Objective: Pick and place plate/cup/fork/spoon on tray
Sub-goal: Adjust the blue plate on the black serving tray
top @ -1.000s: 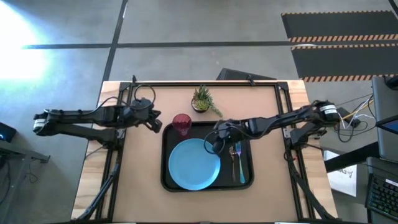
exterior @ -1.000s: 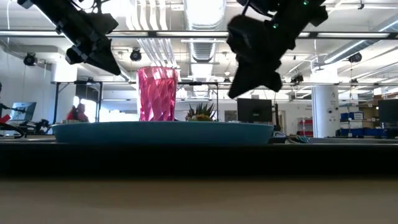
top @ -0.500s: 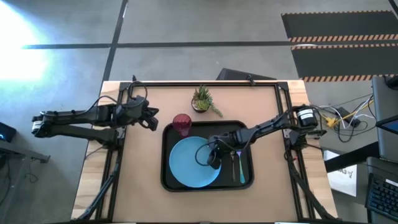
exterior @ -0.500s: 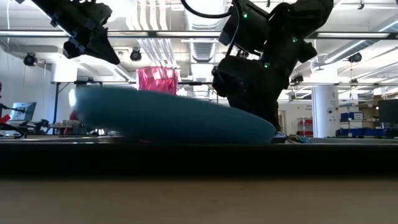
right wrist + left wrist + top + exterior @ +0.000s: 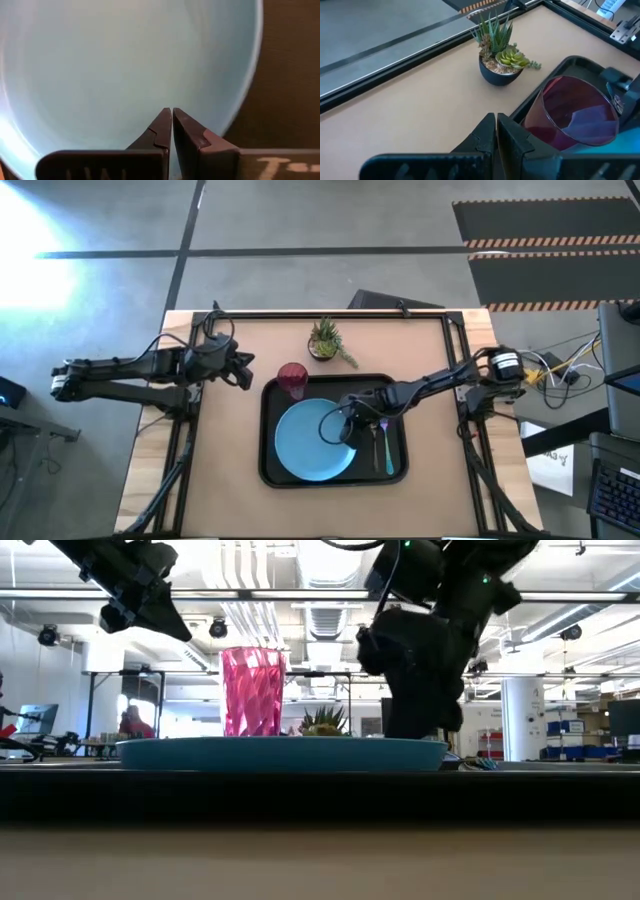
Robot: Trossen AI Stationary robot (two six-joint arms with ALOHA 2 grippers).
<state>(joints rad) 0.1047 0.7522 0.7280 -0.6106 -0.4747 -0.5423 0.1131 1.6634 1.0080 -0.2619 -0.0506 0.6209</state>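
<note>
The right gripper [image 5: 345, 430], fingers closed and empty, pressed down on the plate [image 5: 310, 445] on the tray [image 5: 268, 470]; left gripper [image 5: 246, 373], closed, waited beside the cup [image 5: 292, 378].

No readable text

Nothing can be read with any certainty. On the right gripper [image 5: 171, 120], in its own wrist view, a few pale raised characters show at the lower right corner of the housing, cut off by the picture's edge and too partial to make out. In the high view a white sheet of paper [image 5: 548, 456] lies beyond the table's right edge with some dark marks on it, too small to read.
</note>
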